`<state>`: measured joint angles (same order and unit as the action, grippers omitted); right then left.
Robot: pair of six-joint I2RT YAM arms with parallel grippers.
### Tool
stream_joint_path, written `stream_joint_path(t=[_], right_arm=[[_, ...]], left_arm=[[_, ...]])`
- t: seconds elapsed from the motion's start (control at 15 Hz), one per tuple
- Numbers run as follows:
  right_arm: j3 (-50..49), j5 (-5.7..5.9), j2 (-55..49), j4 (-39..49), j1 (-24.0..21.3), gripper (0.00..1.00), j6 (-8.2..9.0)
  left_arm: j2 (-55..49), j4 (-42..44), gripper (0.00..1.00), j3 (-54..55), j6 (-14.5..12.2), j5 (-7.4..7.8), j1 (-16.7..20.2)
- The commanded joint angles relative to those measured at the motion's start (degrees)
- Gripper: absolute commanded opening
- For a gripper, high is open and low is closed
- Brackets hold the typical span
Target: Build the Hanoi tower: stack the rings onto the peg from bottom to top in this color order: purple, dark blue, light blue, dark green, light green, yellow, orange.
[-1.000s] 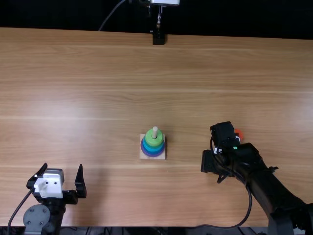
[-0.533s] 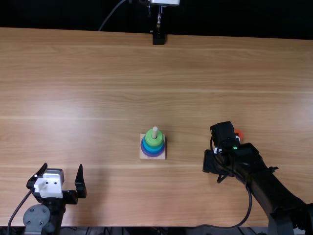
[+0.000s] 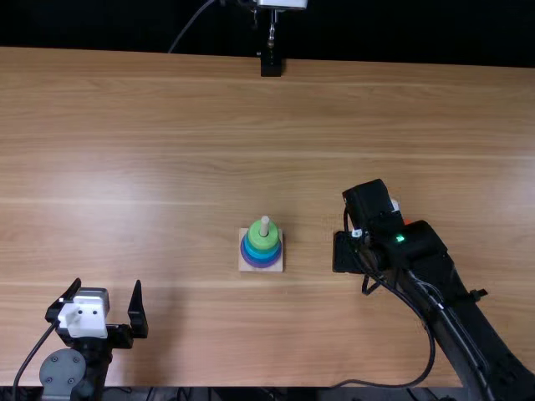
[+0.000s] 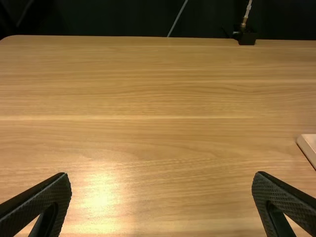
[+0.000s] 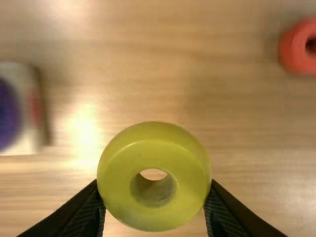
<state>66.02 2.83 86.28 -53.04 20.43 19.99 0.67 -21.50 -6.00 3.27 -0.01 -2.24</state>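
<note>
"Across the brown surface point(image 3: 150, 134), what has changed?"

"Mainly the right arm point(image 3: 422, 255). Over the last second it has shifted towards eleven o'clock in the top view, and it looks higher off the table too. The left arm point(image 3: 63, 372) hasn't budged; it sits at about eight o'clock from the tower."

"And the pincers?"

"The left pincer point(image 4: 162, 175) is spread wide with nothing between its fingers. The right pincer point(image 5: 154, 184), at roughly three o'clock from the tower, is closed on a ring, one finger against either side."

"How does the tower stand?"

"Its square base point(image 3: 244, 266) hasn't moved. Purple is lowest, then the blues, with green on top and the peg point(image 3: 265, 223) poking out. I can't separate the two greens for certain, but I'd judge yellow is due."

"So that's what it carries?"

"Yes, the yellow ring point(image 5: 190, 197), hole facing the wrist camera. The shift looks like the start of the carry; next it should go towards nine o'clock and centre over the peg."

"Leaving?"

"Just the orange ring point(image 5: 291, 49), lying loose at about two or three o'clock from the tower."
</note>
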Motion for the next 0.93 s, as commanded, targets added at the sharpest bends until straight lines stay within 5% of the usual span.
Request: stream_joint_path(t=[0.0, 0.87], right_arm=[[4.6, 0.97, -1.1, -1.9, 2.2, 0.08, 0.58], [32.9, 0.86, 10.1, -14.0, 16.0, 0.08, 0.16]], left_arm=[[-0.7, -4.6, 1.0, 6.0, -0.2, -0.52, 0.2], [-0.7, -4.6, 1.0, 6.0, -0.1, -0.52, 0.2]])
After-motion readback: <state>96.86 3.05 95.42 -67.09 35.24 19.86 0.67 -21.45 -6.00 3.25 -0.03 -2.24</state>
